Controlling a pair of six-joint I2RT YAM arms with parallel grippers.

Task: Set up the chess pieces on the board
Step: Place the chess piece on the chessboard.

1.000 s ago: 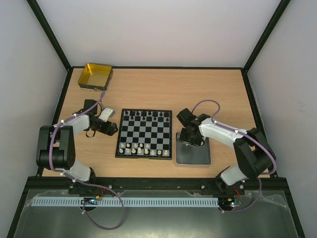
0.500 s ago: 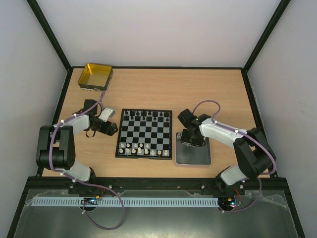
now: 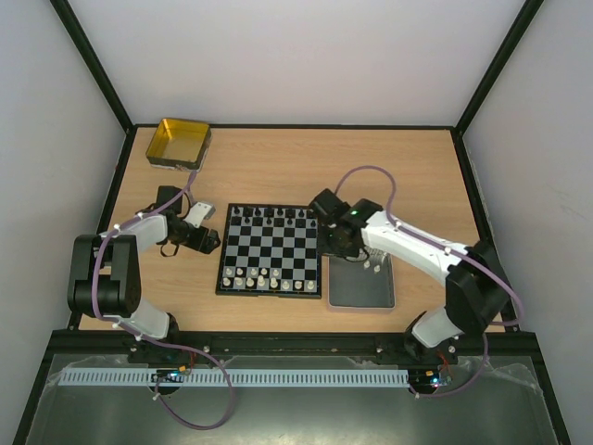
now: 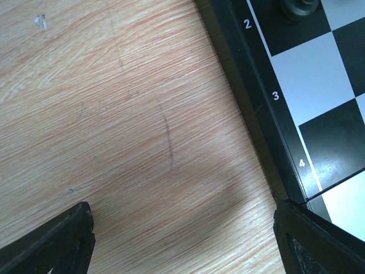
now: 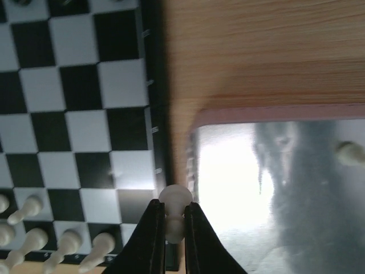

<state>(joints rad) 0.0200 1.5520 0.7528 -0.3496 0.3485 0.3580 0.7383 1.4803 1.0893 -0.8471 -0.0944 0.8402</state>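
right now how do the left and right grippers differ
The left gripper has its fingers spread wide and empty; the right gripper has its fingers closed on a white pawn. The left gripper is over bare table beside the chessboard, at its numbered edge; the right gripper is at the opposite edge, between the chessboard and the grey tray. Both have dark fingers and sit close to the chessboard.

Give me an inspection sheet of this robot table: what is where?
Surface: wooden table, scratched.
Job's things: board; black pieces on far row, white pieces on near rows.
Clutter: yellow tin, far left; grey tray right of board, several pale pieces inside.
Grippers: left gripper open over bare wood; right gripper shut on a white pawn.
Cables: purple cables looping off both arms.
Surroundings: white walls, black frame.
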